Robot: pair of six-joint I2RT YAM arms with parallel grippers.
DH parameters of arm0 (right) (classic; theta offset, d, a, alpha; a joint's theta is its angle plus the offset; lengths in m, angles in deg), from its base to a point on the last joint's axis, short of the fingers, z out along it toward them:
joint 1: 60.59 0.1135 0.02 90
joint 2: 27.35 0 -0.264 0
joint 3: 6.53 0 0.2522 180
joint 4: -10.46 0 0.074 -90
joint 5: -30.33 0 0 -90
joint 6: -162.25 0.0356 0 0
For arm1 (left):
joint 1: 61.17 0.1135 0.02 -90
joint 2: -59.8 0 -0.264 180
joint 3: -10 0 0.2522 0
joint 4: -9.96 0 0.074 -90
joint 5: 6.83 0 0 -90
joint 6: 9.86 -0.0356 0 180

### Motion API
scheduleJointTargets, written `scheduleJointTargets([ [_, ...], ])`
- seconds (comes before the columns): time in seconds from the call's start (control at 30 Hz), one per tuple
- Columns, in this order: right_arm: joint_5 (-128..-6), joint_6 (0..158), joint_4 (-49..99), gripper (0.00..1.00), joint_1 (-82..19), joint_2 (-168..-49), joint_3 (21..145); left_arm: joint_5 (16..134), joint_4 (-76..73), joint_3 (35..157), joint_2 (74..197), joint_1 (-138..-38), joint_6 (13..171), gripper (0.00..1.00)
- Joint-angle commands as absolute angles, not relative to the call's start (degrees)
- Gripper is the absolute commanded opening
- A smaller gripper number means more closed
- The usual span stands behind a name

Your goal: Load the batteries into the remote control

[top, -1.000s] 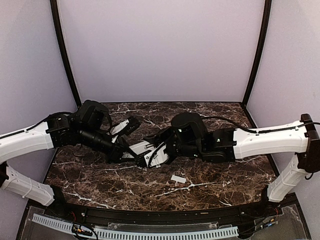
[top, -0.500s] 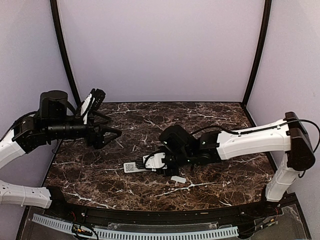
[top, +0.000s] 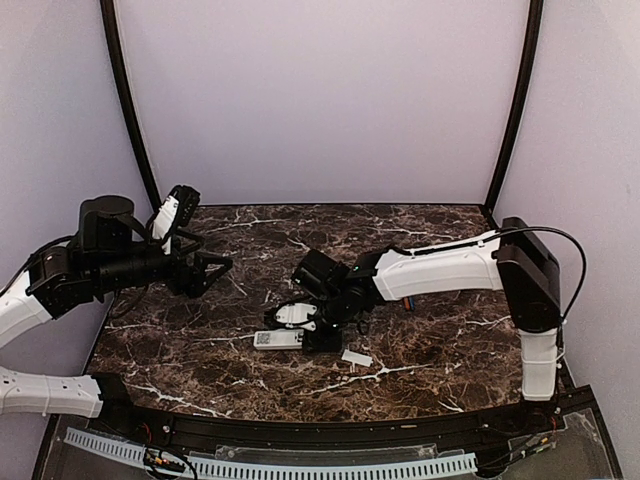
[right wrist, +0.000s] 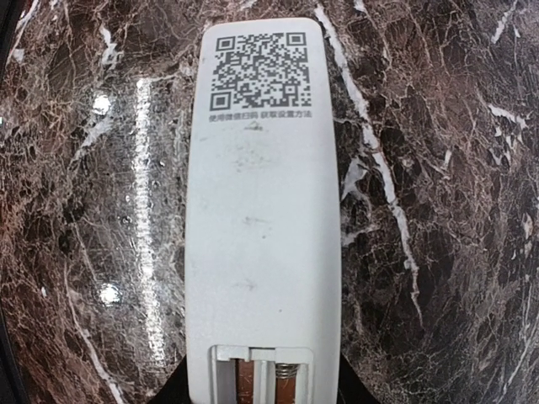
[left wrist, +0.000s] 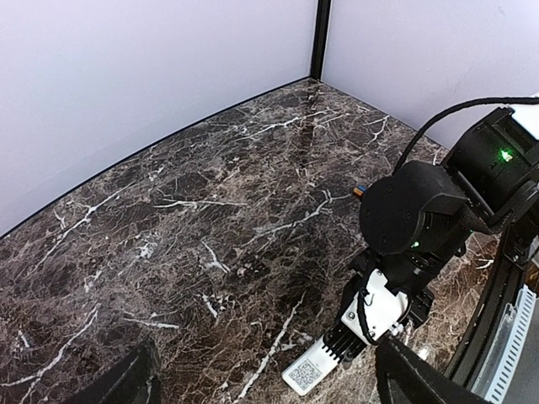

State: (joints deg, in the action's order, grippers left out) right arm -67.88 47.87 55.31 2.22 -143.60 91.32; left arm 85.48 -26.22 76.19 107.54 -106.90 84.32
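**Remote pinched at its recess end, code end toward the left edge**

Fingers of the right gripper close narrowly against both long sides of the slim white rectangular remote control, at the end with the open battery recess. The remote lies flat and back up on the dark brown marble-patterned desk, near the near edge and a little left of its middle. Its long axis runs roughly along that edge. The end with the dark square code sticker points to the left edge and the recess end to the right. Two slots in the recess show a coppery tint and a spring, but I cannot tell whether the batteries sit there. A small flat white rectangular piece lies just beside the right gripper, toward the near edge. The left gripper hangs above the left edge, fingers spread wide around nothing, well apart from the remote.
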Motion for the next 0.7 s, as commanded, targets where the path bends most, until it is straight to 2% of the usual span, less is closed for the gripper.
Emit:
scheduleJointTargets([
  [0.0, -69.83, 51.13, 60.47, 0.12, 2.42, -147.57, 95.28, 87.44, -25.85, 74.35, 105.73, -106.52, 85.25, 0.87],
  [0.13, -69.5, 52.19, 61.98, 0.18, 2.36, -149.13, 96.45, 87.58, -26.2, 73.75, 104.71, -106.52, 84.58, 0.87],
  [0.53, -69.2, 52.65, 64.03, 0.55, 2.41, -150.78, 99.18, 87.66, -26.88, 73.15, 103.66, -106.52, 83.79, 0.87],
  [0.67, -68.81, 52.35, 64.12, 0.6, 2.51, -150.45, 100.12, 87.72, -27.08, 73.16, 103.63, -106.52, 83.43, 0.87],
])
